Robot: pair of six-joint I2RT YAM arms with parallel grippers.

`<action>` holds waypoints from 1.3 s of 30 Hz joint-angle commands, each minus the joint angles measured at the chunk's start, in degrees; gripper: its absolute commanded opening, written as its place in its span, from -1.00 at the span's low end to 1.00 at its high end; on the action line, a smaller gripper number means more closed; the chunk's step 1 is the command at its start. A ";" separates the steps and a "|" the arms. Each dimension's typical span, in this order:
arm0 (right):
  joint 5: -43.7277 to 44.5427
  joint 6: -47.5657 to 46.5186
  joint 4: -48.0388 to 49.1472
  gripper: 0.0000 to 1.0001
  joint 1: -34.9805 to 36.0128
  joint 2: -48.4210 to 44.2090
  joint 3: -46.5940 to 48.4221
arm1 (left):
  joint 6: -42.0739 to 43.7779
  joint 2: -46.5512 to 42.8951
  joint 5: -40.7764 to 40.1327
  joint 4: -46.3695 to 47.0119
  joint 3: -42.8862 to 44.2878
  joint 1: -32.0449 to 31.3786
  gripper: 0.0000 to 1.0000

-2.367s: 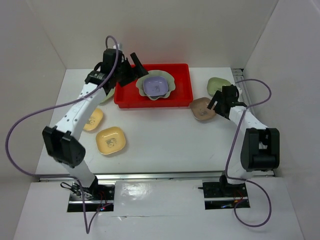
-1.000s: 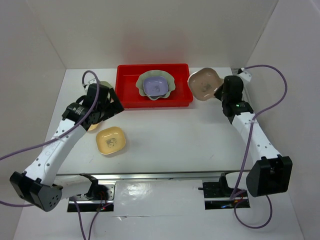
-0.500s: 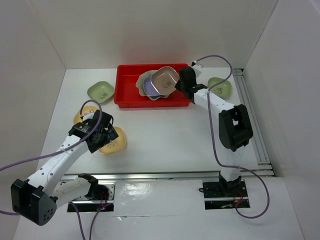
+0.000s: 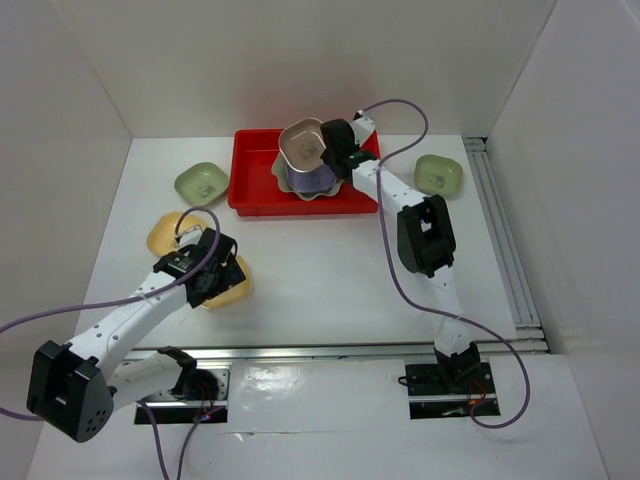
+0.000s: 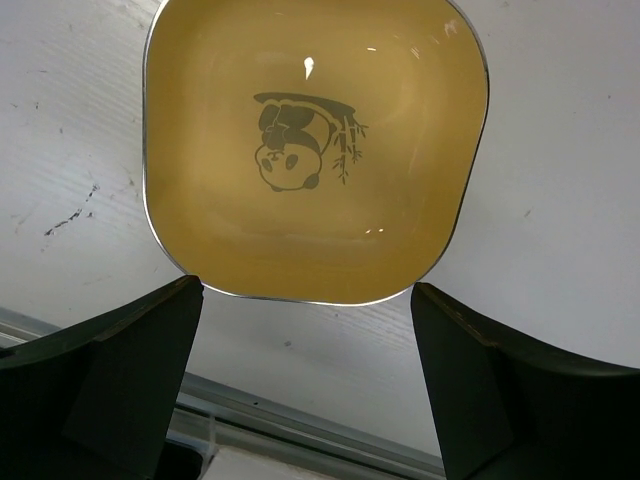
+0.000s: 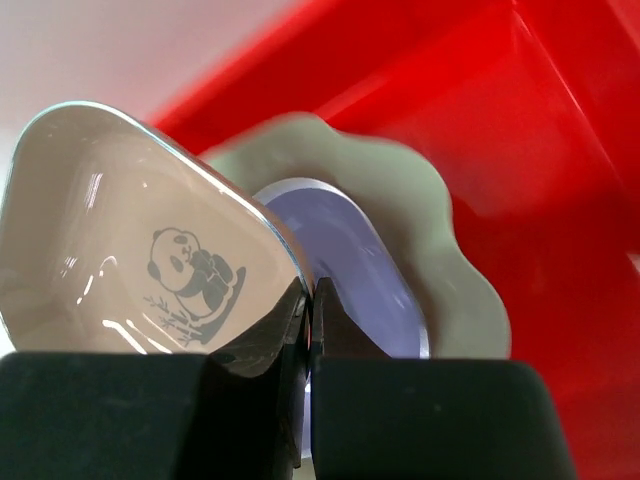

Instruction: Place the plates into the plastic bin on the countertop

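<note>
The work surface is a flat white countertop point(image 4: 330, 270) boxed in on three sides by plain white walls point(image 4: 300, 60). A metal rail point(image 4: 330, 350) runs along the near edge and another up the right side. Purple cables point(image 4: 400, 110) loop from both arms.

At twelve o'clock, close to the back wall, sits the bright red rectangular plastic bin point(image 4: 255, 180). Inside it lies the large pale-green round plate with the scalloped rim point(image 4: 282, 170), and a small lavender rounded-square dish point(image 4: 312, 181) rests in its middle.

The right arm reaches far over the bin. The right gripper point(image 4: 335, 140) has its fingers pressed together on the rim of a tan rounded-square dish point(image 4: 303, 143) with a panda print. It holds that dish steeply tilted above the lavender one. From the wrist view the pinch point(image 6: 308, 300) sits right at the tan dish's edge point(image 6: 130, 240). Whether the dish touches the one beneath, I cannot tell.

At about eight o'clock the left gripper point(image 4: 205, 270) hangs over a yellow rounded-square dish point(image 4: 237, 288) lying flat on the counter. Its jaws are spread wide, one finger to either side of the dish's near edge point(image 5: 315, 140), gripping nothing.

A second yellowish dish point(image 4: 165, 232) lies just beside it toward nine o'clock. A small green dish point(image 4: 200, 182) sits at ten o'clock, left of the bin, and another green dish point(image 4: 438, 173) sits at two o'clock, right of it.
</note>
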 commanded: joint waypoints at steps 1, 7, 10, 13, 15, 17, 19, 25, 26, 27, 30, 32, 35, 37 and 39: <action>3.91 1.47 -2.69 -0.99 1.19 -1.14 0.34 | -0.50 -0.10 -2.04 2.96 -0.79 -0.45 0.97; 4.44 0.85 -0.75 -0.69 1.72 -1.94 -2.40 | -0.50 1.56 -2.65 3.49 -0.79 -0.45 0.91; 3.91 -0.90 -0.05 0.13 2.24 -1.94 -2.40 | -0.50 2.09 -3.18 4.19 -1.32 -0.45 0.85; 3.38 -3.18 1.27 1.00 2.85 -3.25 -1.61 | -0.50 2.09 -3.18 4.72 -1.84 -0.45 0.82; 2.59 -5.81 1.80 1.00 3.38 -3.26 0.14 | -0.50 2.80 -3.18 4.72 -1.85 -0.45 0.82; 3.12 -7.49 1.80 1.00 4.00 -4.66 2.77 | -0.50 3.59 -2.66 4.72 -1.85 -0.45 0.78; 3.12 -10.03 1.80 1.00 4.70 -5.89 3.32 | -0.50 4.81 -1.44 5.25 -1.85 -0.45 0.74; 1.10 -14.61 3.46 1.00 5.23 -14.76 -4.56 | 1.78 5.34 2.18 12.26 -1.85 -1.59 0.78; 0.57 -14.62 4.08 1.00 5.23 -17.30 -6.42 | 2.48 6.04 2.18 13.06 -1.85 -1.59 0.78; 0.05 -15.23 5.13 1.00 5.23 -18.54 -8.18 | 3.10 7.01 2.18 13.85 -1.85 -1.59 0.81; -1.18 -16.29 5.84 1.00 4.71 -21.89 -13.46 | 5.82 10.96 3.32 18.51 -1.32 -1.59 0.81; -1.97 -16.82 6.46 1.00 3.83 -22.59 -15.75 | 5.83 14.99 3.32 20.28 -0.62 -2.11 0.81; -3.12 -16.82 5.84 1.00 2.95 -23.99 -18.47 | 5.83 19.40 3.32 21.42 1.49 -2.12 0.81; -3.12 -17.43 7.50 1.00 2.16 -25.93 -20.23 | 5.30 22.21 3.32 21.42 1.49 -2.64 0.69; -3.64 -17.43 8.04 1.00 1.55 -27.94 -22.78 | 4.25 22.84 2.62 21.95 1.49 -3.25 0.22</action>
